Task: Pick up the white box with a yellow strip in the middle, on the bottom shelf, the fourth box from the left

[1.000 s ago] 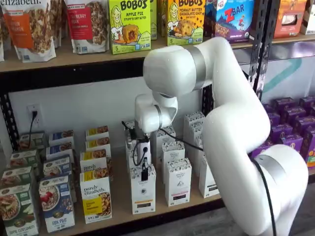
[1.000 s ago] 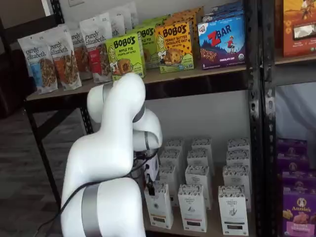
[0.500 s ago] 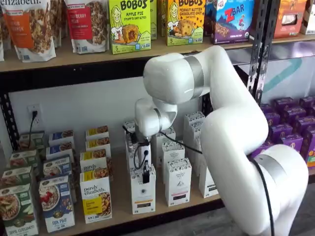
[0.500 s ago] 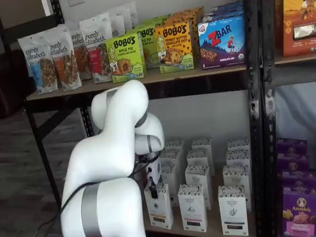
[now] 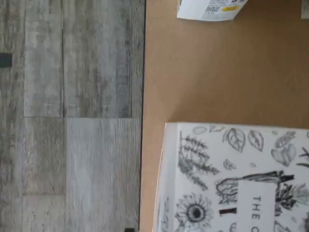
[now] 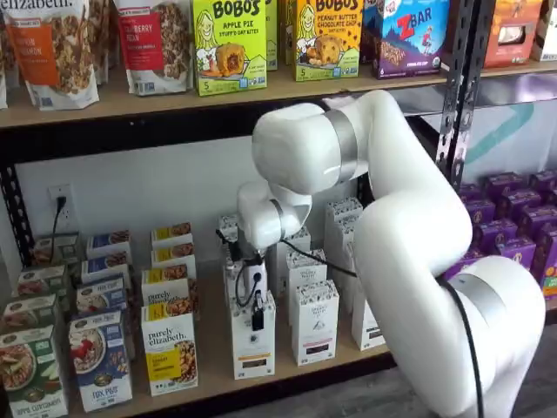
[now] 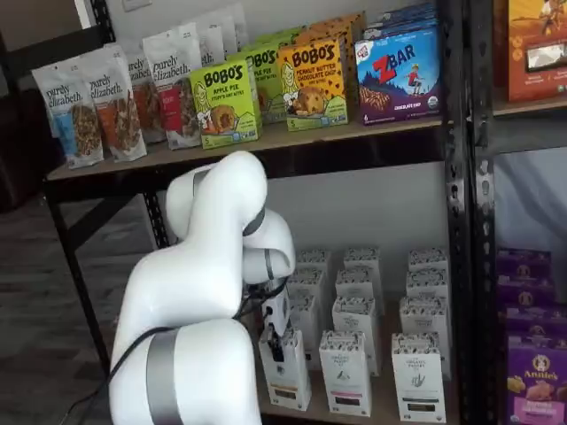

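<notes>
The white box stands at the front edge of the bottom shelf, and the gripper hangs right over its patterned top with its jaws spread wide. It's probably a light, stiff carton, a bit slick, so pinching the narrow sides near the top looks safest.

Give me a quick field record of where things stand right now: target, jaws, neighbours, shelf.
target: white box, front of its row on the bottom shelf, upright, yellowish strip low on its front
gripper: directly over the white box's top, black fingers at the top edge
jaws: side-on in both shelf views, no gap visible; cannot confirm a grip
left neighbour: purely elizabeth box, apart from the target
right neighbour: white carton with dark strip, upright, apart
wrist view: leaf-patterned box top on the brown board
</notes>
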You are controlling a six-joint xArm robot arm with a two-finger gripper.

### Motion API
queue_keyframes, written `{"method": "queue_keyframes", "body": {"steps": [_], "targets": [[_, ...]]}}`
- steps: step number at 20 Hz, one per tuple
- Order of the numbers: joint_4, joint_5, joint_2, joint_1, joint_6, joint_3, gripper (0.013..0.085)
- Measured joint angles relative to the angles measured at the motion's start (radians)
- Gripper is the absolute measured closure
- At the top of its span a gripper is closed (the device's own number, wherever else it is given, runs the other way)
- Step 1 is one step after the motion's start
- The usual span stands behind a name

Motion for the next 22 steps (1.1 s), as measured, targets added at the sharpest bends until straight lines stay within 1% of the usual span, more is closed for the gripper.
{"method": "queue_keyframes", "body": {"steps": [3, 5, 8, 9, 10, 11, 12, 16, 22], "targets": [[-0.01, -0.008, 0.006, 0.0, 0.008, -0.003, 0.013], [-0.008, -0.014, 0.011, 0.0, 0.006, -0.005, 0.013], [0.002, -0.022, 0.014, -0.002, -0.004, -0.004, 0.025], [0.001, -0.022, 0.012, -0.004, -0.004, -0.003, 0.025], [0.0, -0.019, 0.01, -0.006, -0.006, -0.001, 0.029], [0.001, -0.018, 0.009, -0.008, -0.008, 0.0, 0.029], [0.0, -0.019, 0.007, -0.01, -0.01, 0.003, 0.033], [-0.017, -0.025, 0.0, -0.016, -0.001, 0.015, 0.033], [-0.006, -0.011, -0.005, -0.019, -0.014, 0.017, 0.033]]}}
